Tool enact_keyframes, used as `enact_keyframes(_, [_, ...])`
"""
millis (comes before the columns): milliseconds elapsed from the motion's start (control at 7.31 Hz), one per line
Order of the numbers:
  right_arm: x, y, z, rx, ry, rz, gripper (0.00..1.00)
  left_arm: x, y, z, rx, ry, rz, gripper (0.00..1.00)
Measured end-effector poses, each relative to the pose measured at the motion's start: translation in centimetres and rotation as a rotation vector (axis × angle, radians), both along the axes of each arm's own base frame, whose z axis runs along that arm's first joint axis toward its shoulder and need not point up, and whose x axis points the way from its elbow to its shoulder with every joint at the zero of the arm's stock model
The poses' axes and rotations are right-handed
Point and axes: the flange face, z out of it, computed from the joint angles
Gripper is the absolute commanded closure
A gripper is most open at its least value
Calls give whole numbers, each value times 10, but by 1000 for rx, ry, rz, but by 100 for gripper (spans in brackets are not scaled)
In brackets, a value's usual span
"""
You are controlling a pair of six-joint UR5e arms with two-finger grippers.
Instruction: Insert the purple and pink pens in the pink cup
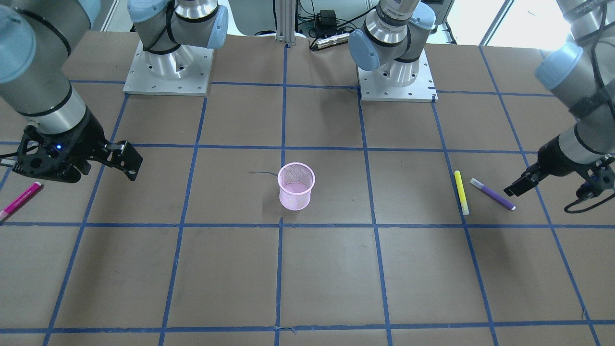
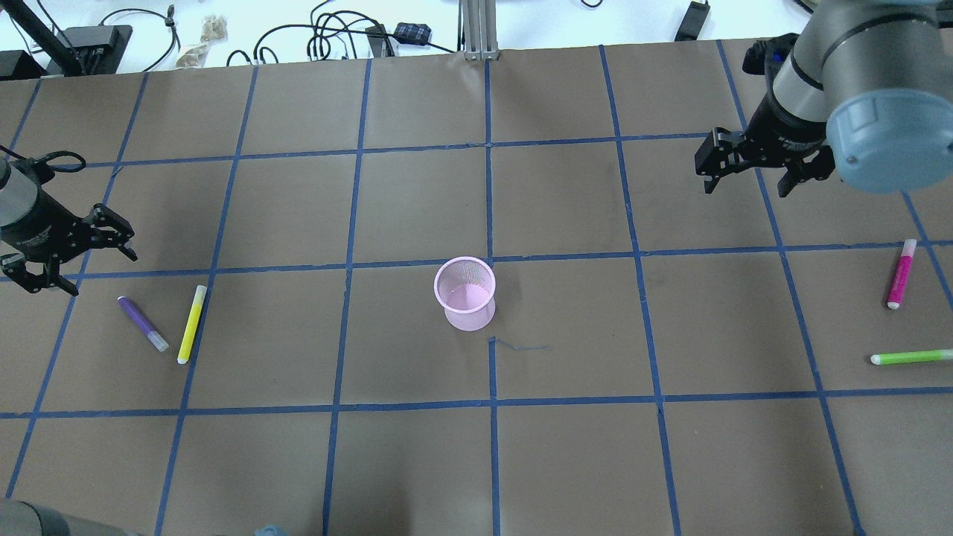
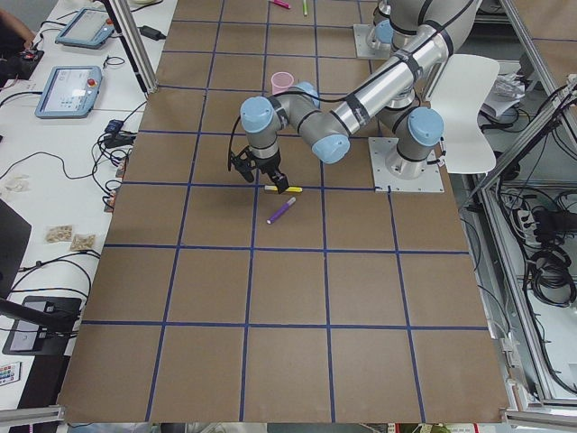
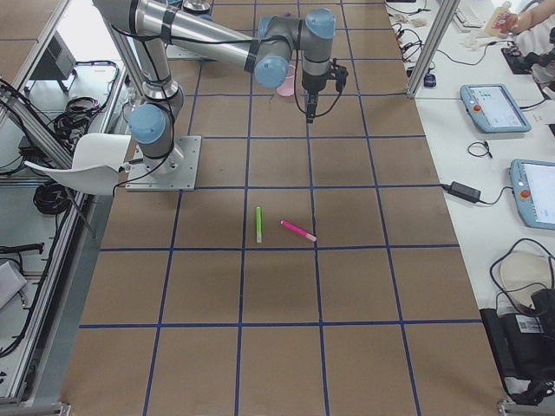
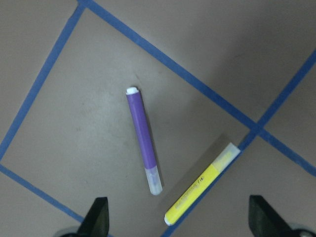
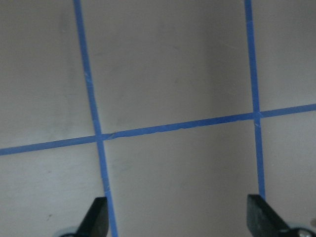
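Note:
The pink mesh cup [image 2: 465, 294] stands upright and empty at the table's middle; it also shows in the front view [image 1: 296, 186]. The purple pen [image 2: 141, 324] lies flat on the robot's left side, next to a yellow pen [image 2: 191, 324]. My left gripper [image 2: 104, 274] hovers open and empty just beside and above it; the left wrist view shows the purple pen [image 5: 143, 140] ahead of the open fingers [image 5: 98, 217]. The pink pen [image 2: 899, 273] lies flat at the far right. My right gripper [image 2: 744, 190] is open and empty, well away from it, over bare table [image 6: 178, 217].
A green pen [image 2: 910, 357] lies near the pink pen at the right edge. The yellow pen [image 5: 202, 190] lies close to the purple pen's capped end. Blue tape lines grid the brown table. Cables and boxes sit beyond the far edge.

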Motion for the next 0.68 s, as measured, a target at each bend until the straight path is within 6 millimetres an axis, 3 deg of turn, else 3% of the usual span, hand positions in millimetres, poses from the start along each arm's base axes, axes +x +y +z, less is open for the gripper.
enact_keyframes(137, [-42,8,-28,11,24,-34,0,11,-3,-22,6,3,16,15])
enact_keyframes(411, [-140,30,-69,41,33,-99,0,29,1,-58,39,25,80,15])
enact_keyframes(684, [-227,61,-102,76,5,-183,0,33,8,-79,49,28,119,22])
